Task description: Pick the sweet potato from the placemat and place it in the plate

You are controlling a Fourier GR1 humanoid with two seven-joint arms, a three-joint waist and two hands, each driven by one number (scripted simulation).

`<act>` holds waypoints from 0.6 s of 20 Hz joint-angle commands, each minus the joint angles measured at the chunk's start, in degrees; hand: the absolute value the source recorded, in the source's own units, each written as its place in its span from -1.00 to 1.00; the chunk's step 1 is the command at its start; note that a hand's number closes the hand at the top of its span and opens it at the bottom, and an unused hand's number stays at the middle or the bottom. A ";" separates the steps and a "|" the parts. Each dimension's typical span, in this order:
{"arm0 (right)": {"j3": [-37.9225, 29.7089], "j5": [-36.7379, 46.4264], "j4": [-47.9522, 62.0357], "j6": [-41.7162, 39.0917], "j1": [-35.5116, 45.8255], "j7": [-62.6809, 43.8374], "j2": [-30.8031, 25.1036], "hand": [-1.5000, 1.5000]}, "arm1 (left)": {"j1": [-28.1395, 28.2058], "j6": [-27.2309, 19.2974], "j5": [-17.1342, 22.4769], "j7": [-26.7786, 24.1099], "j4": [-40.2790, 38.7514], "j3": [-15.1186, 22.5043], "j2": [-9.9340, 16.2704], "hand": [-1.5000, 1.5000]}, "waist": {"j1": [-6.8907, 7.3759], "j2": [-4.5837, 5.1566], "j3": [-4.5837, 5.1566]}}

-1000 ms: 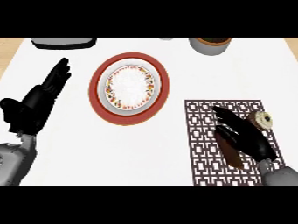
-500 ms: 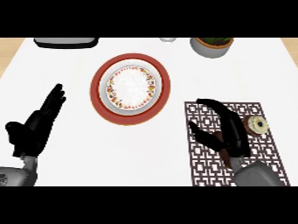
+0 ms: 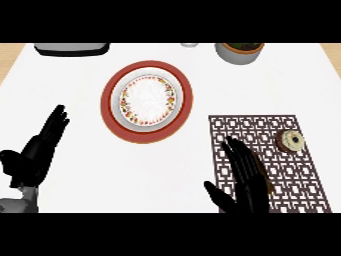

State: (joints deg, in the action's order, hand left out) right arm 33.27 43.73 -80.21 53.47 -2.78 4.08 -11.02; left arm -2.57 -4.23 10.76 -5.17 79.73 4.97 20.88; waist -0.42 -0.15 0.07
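At the far left, my left hand rests open above the white counter, fingers straight and pointing up and slightly right, thumb out to the left, holding nothing. It lies well apart from the other items.

At the counter's far edge, upper left, a dark grey tray-like object is partly cut off by the view.

Centre-left sits the plate: a red outer rim, then a white dish with a ring of small orange and red decoration round a white middle. It carries nothing.

Along the far edge, a small pale object shows near the middle, too little of it in view to name. Right of it stands a grey pot with dark contents.

At lower right lies the brown lattice-patterned placemat. My right hand is over its left part, fingers straight and together, pointing away from me, thumb spread to the left. A reddish-brown strip shows just along the fingers' right side; it may be the sweet potato, mostly hidden under my hand, but I cannot confirm contact or grasp. The fingers are not curled round anything I can see.

Near the placemat's upper right rests a round, ring-shaped pastry, tan with a dark rim, apart from my hand.
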 commanded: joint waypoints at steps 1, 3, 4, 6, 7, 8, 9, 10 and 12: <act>0.20 14.78 -9.46 0.32 -7.90 -9.33 -0.14 -1.00 | 0.45 -0.04 -1.22 -2.91 -2.01 0.02 -1.53 0.00 | -0.77 -0.12 0.10; -2.09 21.17 -7.09 -1.29 -10.54 -12.60 1.59 -1.00 | -2.20 0.47 -1.01 -2.29 -5.48 -1.20 -0.95 0.00 | -1.19 0.03 0.14; -3.72 22.71 -10.61 -5.08 -12.50 -15.30 -0.16 -1.00 | 1.43 -0.40 -1.78 -4.04 -2.68 -0.24 -1.66 0.00 | -0.98 -0.14 0.17; -4.22 29.84 -12.98 -11.53 -14.02 -20.72 1.82 -1.00 | 1.70 -0.29 -1.35 -2.80 -1.86 -0.06 -1.86 0.00 | -1.09 -0.19 0.24; -6.16 30.37 -14.17 -16.12 -13.29 -22.93 0.58 -1.00 | 2.06 0.11 -1.13 -3.70 -1.40 -0.96 -0.96 0.00 | -0.67 -0.13 0.22; -4.79 33.94 -15.49 -18.29 -15.60 -25.51 2.30 -1.00 | 2.42 -0.03 -1.61 -4.17 -2.59 -0.55 -1.42 0.00 | -1.04 -0.13 0.27; -5.65 35.27 -14.40 -21.80 -15.18 -27.31 2.18 -1.00 | 1.71 2.22 -0.14 -4.49 -3.09 -2.28 0.67 0.00 | -0.71 0.01 0.27; -5.82 36.26 -18.15 -26.04 -16.11 -29.14 0.84 -1.00 | 1.70 1.15 -1.51 -5.18 -3.79 -0.61 -1.24 0.00 | -1.02 0.01 0.27; -4.68 41.84 -18.28 -32.30 -16.08 -34.50 4.25 -1.00 | 1.02 0.27 -1.45 -3.32 -1.98 -0.82 -1.30 0.00 | -0.37 0.01 0.18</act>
State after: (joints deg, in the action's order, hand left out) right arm 28.63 77.21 -95.18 32.20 -16.95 -22.21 -8.65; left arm -1.25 -3.66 9.52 -8.88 77.21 4.12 19.94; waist -1.09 -0.21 0.28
